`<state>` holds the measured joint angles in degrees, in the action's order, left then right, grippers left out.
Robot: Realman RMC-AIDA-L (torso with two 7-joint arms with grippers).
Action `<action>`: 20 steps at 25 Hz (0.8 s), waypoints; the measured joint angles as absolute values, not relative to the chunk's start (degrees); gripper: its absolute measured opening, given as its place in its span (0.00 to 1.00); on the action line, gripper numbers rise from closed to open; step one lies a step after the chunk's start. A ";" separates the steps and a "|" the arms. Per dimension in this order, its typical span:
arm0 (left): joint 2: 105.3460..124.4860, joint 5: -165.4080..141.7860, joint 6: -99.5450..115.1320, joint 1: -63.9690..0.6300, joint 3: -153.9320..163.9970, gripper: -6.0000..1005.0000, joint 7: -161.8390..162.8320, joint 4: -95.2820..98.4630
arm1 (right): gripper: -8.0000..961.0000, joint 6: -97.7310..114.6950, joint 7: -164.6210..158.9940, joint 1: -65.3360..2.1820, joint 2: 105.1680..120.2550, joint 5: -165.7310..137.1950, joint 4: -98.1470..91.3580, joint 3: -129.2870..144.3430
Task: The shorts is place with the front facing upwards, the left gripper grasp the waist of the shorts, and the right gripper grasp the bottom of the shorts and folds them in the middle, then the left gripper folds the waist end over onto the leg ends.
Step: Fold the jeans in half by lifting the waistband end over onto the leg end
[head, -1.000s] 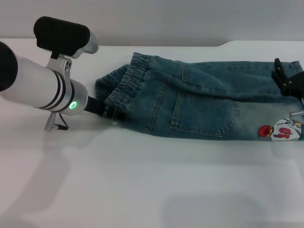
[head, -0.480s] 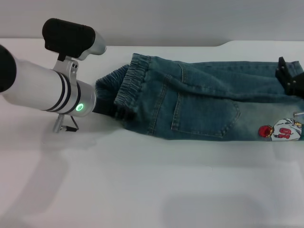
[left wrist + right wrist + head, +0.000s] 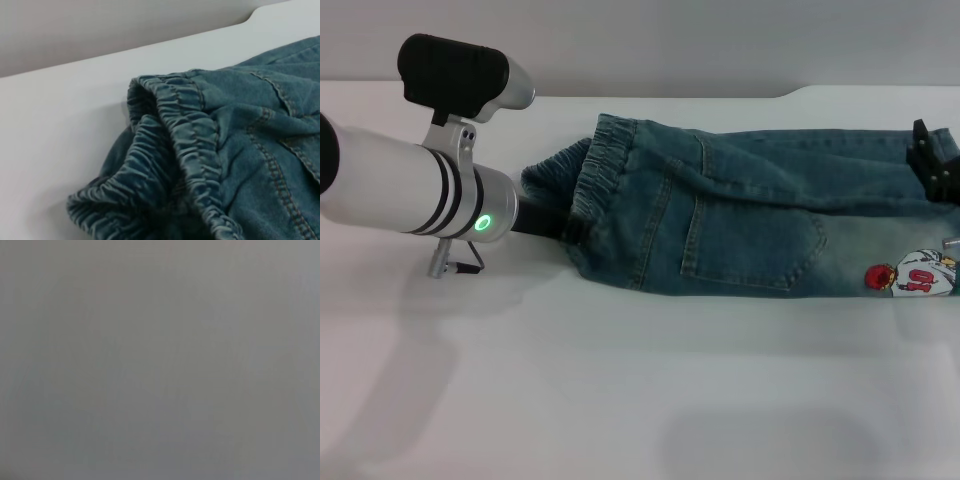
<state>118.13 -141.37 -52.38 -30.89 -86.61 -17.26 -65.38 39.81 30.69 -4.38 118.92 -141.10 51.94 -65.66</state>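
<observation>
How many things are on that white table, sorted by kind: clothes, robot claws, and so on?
Denim shorts: 1
Robot grippers: 2, the left gripper at the waist and the right gripper at the far edge
Cartoon patches on the shorts: 1 cluster
White table: 1
Total: 5

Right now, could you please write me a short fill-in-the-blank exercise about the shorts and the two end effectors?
1. The left end effector meets the denim shorts at their elastic ____.
2. The ring light on the left arm glows ____.
3. The red-and-white cartoon patch sits near the ____ end effector.
4. The shorts lie on a ____ table.

Missing words: waistband; green; right; white
</observation>
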 joint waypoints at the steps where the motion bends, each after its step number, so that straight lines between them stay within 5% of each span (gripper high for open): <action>1: 118.10 -141.38 -52.51 -30.67 -86.73 0.18 -17.12 -65.70 | 0.81 39.80 30.70 -4.36 118.92 -141.09 51.94 -65.63; 20: 118.03 -146.82 -56.51 -26.32 -88.13 0.06 -14.21 -78.35 | 0.80 36.70 30.10 -10.32 119.25 -136.27 46.52 -63.48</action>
<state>118.03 -146.82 -56.51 -26.32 -88.13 -14.21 -78.35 36.70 30.10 -10.32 119.25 -136.27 46.52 -63.48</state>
